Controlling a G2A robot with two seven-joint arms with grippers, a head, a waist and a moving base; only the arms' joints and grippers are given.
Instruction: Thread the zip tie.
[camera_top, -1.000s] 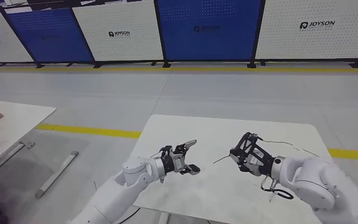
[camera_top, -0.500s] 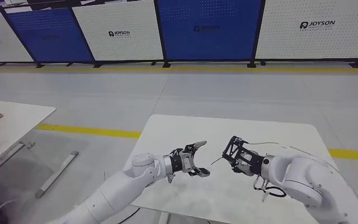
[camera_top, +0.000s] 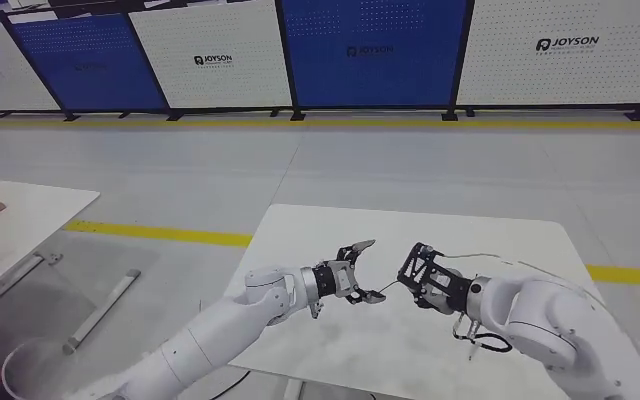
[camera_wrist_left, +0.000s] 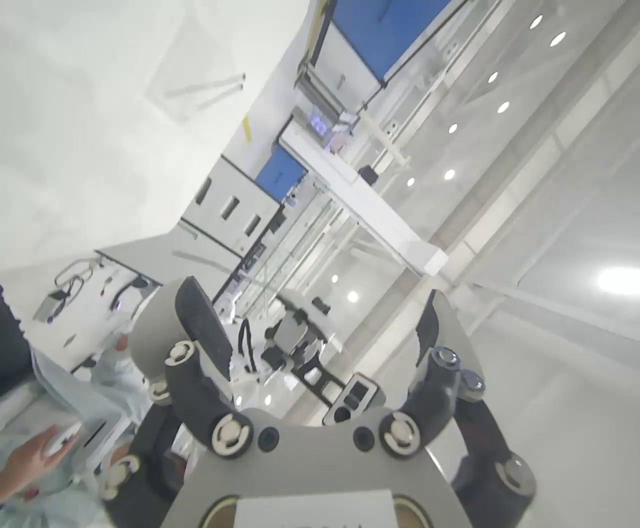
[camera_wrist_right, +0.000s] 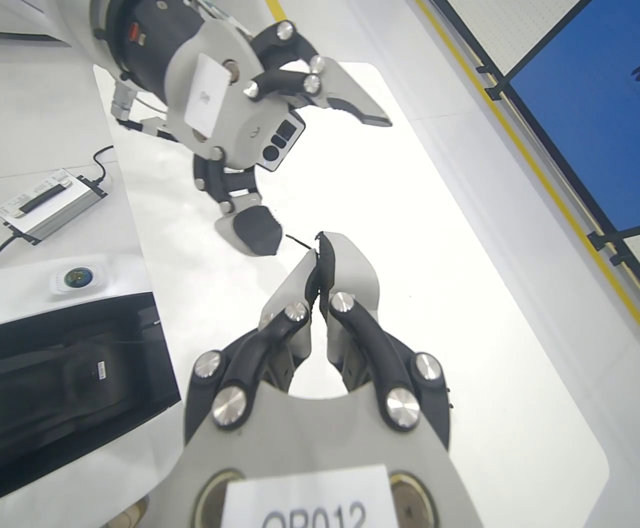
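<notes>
A thin black zip tie (camera_wrist_right: 298, 242) is pinched at the tips of my right gripper (camera_wrist_right: 318, 248), which is shut on it; a short end sticks out towards the left gripper. In the top view that free end (camera_top: 392, 285) points left from the right gripper (camera_top: 410, 278), above the middle of the white table (camera_top: 300, 225). My left gripper (camera_top: 364, 270) is open just left of it. One of its fingertips (camera_wrist_right: 255, 234) sits close beside the tie's end, the other (camera_wrist_right: 372, 114) far off. The left gripper (camera_wrist_left: 310, 305) holds nothing between its fingers.
A thin strand (camera_top: 478, 255) trails over the table behind the right gripper. The table's rounded front edge lies close below both arms. A second white table (camera_top: 40, 210) stands at far left. A grey box with a cable (camera_wrist_right: 50, 200) lies on the floor.
My left gripper has moved right, from a short way off to right beside the tie's free end, staying open. The right gripper shifted slightly left early, then held still.
</notes>
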